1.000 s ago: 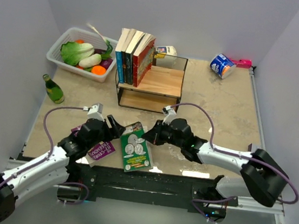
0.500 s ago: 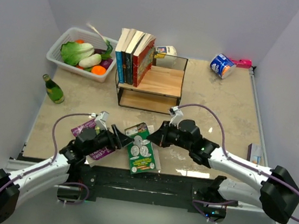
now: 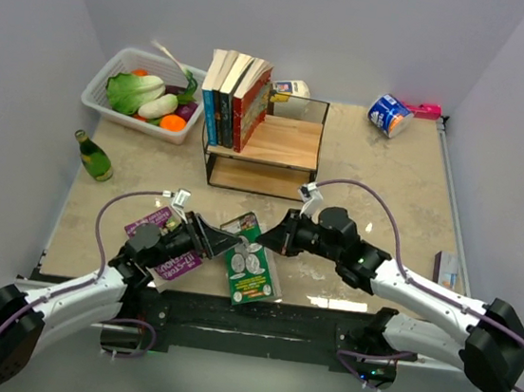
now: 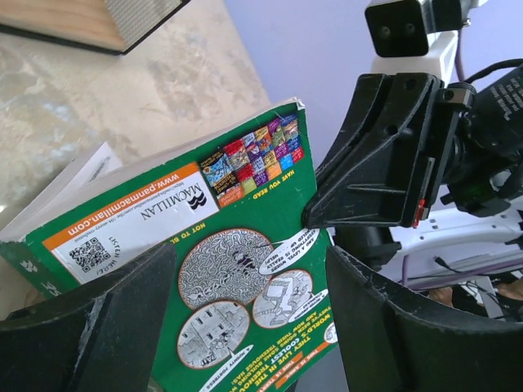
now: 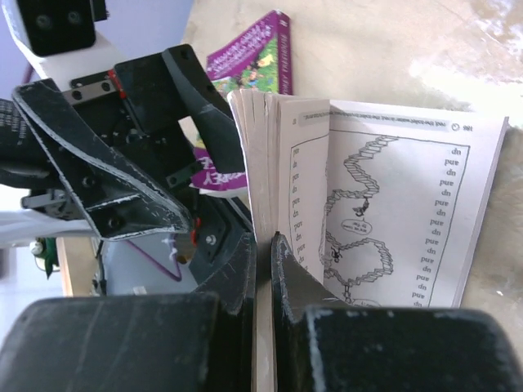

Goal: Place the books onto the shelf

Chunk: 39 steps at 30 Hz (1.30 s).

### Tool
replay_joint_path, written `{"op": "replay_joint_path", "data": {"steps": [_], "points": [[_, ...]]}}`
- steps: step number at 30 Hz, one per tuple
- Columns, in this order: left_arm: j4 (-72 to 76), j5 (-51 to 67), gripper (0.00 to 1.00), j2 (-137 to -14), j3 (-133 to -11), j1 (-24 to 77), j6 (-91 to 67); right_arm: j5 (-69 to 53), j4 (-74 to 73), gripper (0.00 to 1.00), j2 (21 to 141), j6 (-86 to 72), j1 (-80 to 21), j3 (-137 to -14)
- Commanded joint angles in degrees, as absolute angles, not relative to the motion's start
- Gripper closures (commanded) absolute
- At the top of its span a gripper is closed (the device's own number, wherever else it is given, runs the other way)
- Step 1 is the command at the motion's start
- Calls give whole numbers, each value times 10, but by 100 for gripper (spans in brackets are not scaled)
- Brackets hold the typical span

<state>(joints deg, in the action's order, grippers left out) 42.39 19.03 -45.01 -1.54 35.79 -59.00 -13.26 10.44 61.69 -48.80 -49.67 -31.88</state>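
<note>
Paper, so we judge it light and floppy. Near left, the purple book point(image 3: 166, 259) lies flat. The left gripper point(image 3: 226, 241) gapes wide, facing the green book point(image 3: 251, 269), propped near centre. The right gripper point(image 3: 274, 241) pinches its pages thinly. Better to grasp by the spine.

We see a green book point(image 3: 249, 261) whose cover carries round black-and-white drawings, an orange band and a strip of tiny multicoloured squares (its open page is white, with a line-drawn staircase). The purple book point(image 3: 167, 253) has white lettering. The shelf point(image 3: 283, 141) pairs a black frame with pale wood. The bench point(image 3: 388, 183) is mottled beige. The left gripper point(image 3: 226, 242) and right gripper point(image 3: 272, 242) are black.
</note>
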Motion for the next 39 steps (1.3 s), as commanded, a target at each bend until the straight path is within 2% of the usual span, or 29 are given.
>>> {"op": "replay_joint_path", "data": {"steps": [1, 5, 15, 20, 26, 39], "points": [[465, 204, 21, -421, 83, 360, -601, -166, 125, 100, 576, -497, -502, -387], [428, 204, 22, -402, 68, 360, -595, -155, 96, 100, 556, -486, -502, -400], [247, 171, 19, -230, 5, 359, -566, -132, 2, 100, 518, -448, -502, -495], [222, 173, 18, -214, -32, 359, -555, -133, -21, 100, 515, -443, -502, -526], [268, 178, 16, -228, -40, 360, -558, -165, -22, 100, 518, -453, -502, -549], [555, 247, 15, -330, -56, 359, -601, -239, -25, 100, 521, -464, -502, -560]]}}
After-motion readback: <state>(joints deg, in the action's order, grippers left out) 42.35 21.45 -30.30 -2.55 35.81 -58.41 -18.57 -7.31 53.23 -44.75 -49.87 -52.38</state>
